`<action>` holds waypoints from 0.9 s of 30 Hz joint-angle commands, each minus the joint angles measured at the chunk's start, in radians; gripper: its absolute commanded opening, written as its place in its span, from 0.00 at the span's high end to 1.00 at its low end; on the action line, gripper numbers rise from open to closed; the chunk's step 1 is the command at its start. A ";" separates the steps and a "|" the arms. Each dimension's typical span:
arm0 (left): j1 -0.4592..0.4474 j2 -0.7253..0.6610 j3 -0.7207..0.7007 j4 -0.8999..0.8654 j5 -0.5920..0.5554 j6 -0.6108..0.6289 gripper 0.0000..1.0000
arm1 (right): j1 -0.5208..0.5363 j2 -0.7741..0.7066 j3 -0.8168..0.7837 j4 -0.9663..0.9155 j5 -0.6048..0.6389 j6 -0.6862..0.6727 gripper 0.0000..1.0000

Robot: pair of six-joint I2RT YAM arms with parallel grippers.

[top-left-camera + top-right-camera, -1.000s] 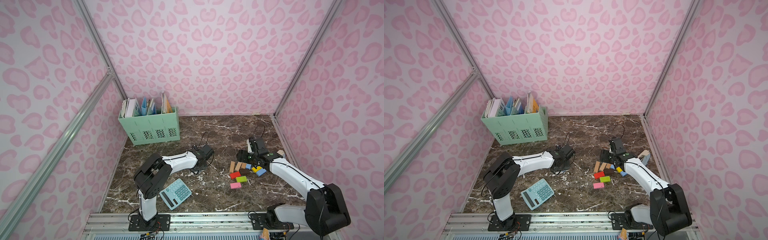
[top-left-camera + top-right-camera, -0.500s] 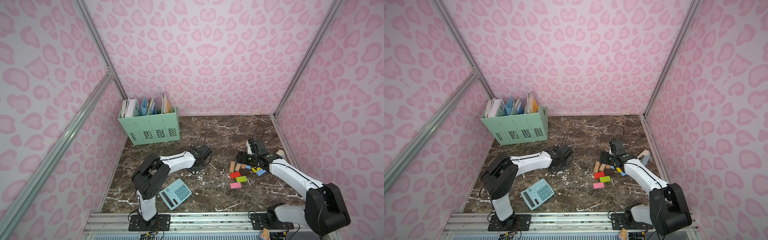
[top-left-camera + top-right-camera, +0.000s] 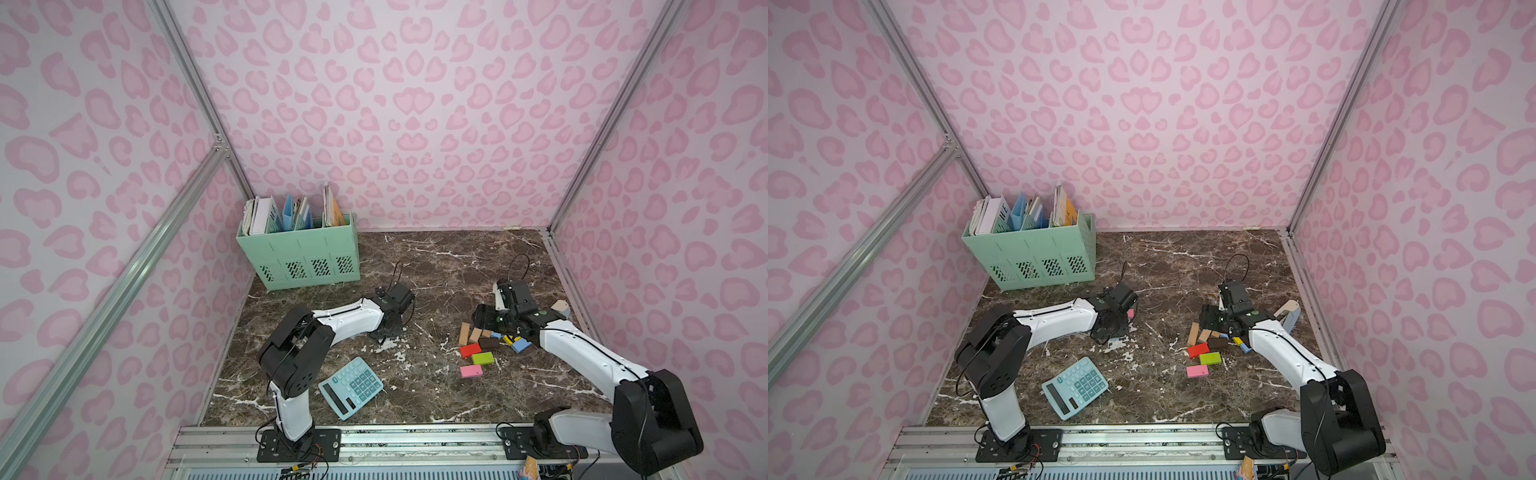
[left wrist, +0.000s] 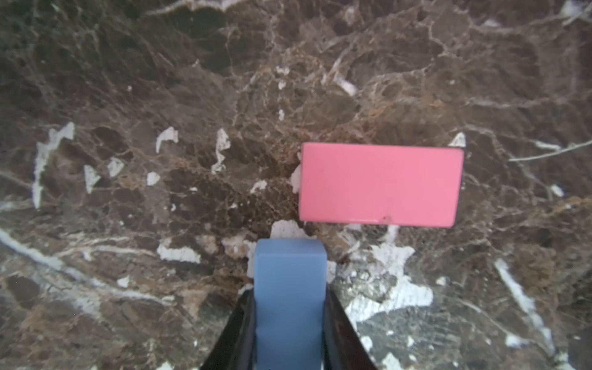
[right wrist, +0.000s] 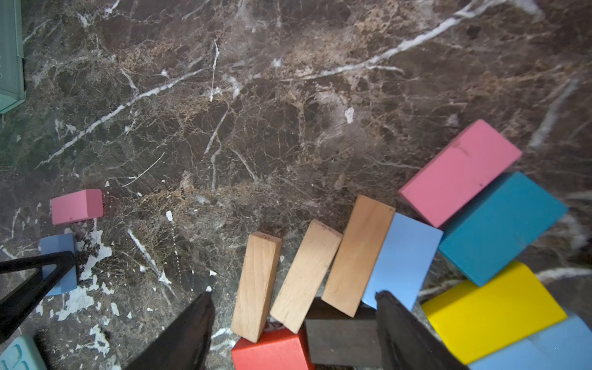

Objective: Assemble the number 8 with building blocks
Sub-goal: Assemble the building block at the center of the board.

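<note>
Grip was kept by the left gripper [image 4: 289, 293], its jaws drawn in narrowly on the two sides of a blue block [image 4: 290, 269]. Whether that block touched the marble table [image 4: 128, 96] could not be told. A pink block [image 4: 379, 185] was seen lying flat just beside the blue block's free end, not touching it. In a top view this pair was placed near the middle of the frame, where only a sliver of the pink block [image 3: 1130, 313] was shown past the left arm's wrist.

The right gripper [image 5: 294, 298] was held with its jaws spread wide and nothing clasped between them. It was placed over the pile of building blocks [image 3: 482, 349], found right of centre in the lower half of both top views. Three bare wood blocks [image 5: 306, 275] were seen side by side, their ends lying over a red block [image 5: 272, 350] and a dark brown block [image 5: 341, 342]. A light blue block [image 5: 403, 256], a second pink block [image 5: 459, 173], a teal block [image 5: 503, 227] and a yellow block [image 5: 493, 307] were crowded against them. A green block [image 3: 483, 358] and a third pink block [image 3: 471, 371] were laid just below the red one in the frame. A calculator [image 3: 351, 387] was seen at lower centre, and a green file basket [image 3: 297, 257] at the left of the table's far edge.
</note>
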 commanded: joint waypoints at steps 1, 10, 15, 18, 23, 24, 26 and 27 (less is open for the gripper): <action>0.004 0.012 0.011 -0.002 0.010 0.028 0.79 | 0.001 -0.005 -0.001 0.006 0.000 0.009 0.19; 0.019 0.020 0.007 0.012 0.011 0.033 0.79 | 0.003 -0.005 -0.003 0.005 -0.001 0.017 0.19; 0.028 0.026 0.009 0.012 0.007 0.040 0.78 | 0.002 -0.003 -0.004 0.005 -0.006 0.019 0.19; 0.032 0.024 0.009 0.012 0.004 0.040 0.76 | 0.002 -0.004 -0.002 0.005 -0.007 0.019 0.19; 0.032 0.022 0.008 0.015 -0.002 0.045 0.67 | 0.003 -0.005 -0.001 0.000 -0.009 0.019 0.19; 0.032 0.020 0.006 0.016 -0.002 0.044 0.65 | 0.003 -0.007 0.000 -0.001 -0.010 0.019 0.19; 0.033 0.018 0.006 0.017 0.001 0.045 0.60 | 0.003 -0.011 0.003 -0.005 -0.011 0.019 0.19; 0.032 0.017 0.009 0.018 0.003 0.044 0.59 | 0.003 -0.015 0.004 -0.006 -0.009 0.019 0.19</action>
